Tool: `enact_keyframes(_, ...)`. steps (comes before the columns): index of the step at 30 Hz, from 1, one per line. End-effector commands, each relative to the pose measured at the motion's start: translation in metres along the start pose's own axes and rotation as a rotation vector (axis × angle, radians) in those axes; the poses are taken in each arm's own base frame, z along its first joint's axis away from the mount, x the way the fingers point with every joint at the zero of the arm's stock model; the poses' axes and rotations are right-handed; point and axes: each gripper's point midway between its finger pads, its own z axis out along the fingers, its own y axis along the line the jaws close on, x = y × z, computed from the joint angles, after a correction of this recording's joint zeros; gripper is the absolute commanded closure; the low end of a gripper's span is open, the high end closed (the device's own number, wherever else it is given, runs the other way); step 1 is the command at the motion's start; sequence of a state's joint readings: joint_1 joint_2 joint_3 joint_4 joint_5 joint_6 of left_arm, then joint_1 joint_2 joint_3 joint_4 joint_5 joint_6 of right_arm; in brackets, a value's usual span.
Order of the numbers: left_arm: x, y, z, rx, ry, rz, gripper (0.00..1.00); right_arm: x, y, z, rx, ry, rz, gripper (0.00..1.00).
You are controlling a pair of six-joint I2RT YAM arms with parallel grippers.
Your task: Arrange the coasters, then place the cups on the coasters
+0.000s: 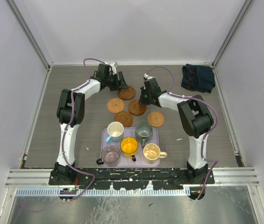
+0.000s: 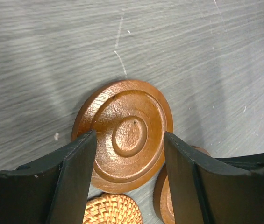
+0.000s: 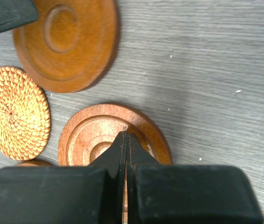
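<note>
Five coasters (image 1: 123,119) lie on the desk (image 1: 75,121) in a loose cluster beyond the lavender tray (image 1: 157,140). The tray carries all five cups (image 1: 152,152); none stands on a coaster. The left pincer (image 1: 121,85) is at the farthest coaster (image 1: 128,93). The right pincer (image 1: 146,98) is right over the central coaster (image 1: 137,108). A dark cloth (image 1: 198,77) lies at the far right corner.

a robot test cell in a lab: plain pale panels (image 1: 136,28) box in a grey wood-grain table (image 1: 66,88) on three sides, metal frame posts (image 1: 29,32) run up the corners, and a left arm (image 1: 71,112) and right arm (image 1: 195,116) stand bolted by an aluminium rail (image 1: 29,176) at its near edge.
</note>
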State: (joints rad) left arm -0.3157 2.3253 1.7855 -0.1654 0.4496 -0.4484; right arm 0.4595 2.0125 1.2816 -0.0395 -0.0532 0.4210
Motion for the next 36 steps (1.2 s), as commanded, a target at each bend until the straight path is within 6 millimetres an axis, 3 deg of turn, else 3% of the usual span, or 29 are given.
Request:
enact_keyframes(1, -0.007, 0.027, -0.003, -0.089, 0.004, -0.014, 0.39, -0.015, -0.023, 0.000, 0.069, -0.021, 0.031, 0.99)
enact_keyframes(11, -0.015, 0.045, -0.012, -0.148, -0.014, -0.002, 0.38, -0.019, -0.058, 0.003, 0.130, -0.019, 0.078, 0.99)
enact_keyframes(19, -0.018, 0.092, -0.038, -0.232, -0.047, -0.085, 0.38, -0.041, -0.104, 0.000, 0.203, -0.061, 0.157, 0.99)
enact_keyframes(28, -0.012, 0.141, -0.083, -0.304, -0.103, -0.211, 0.38, -0.059, -0.170, -0.024, 0.338, -0.114, 0.242, 0.99)
enact_keyframes(36, 0.005, 0.154, -0.109, -0.361, -0.089, -0.248, 0.37, -0.058, -0.210, -0.054, 0.460, -0.148, 0.290, 0.99)
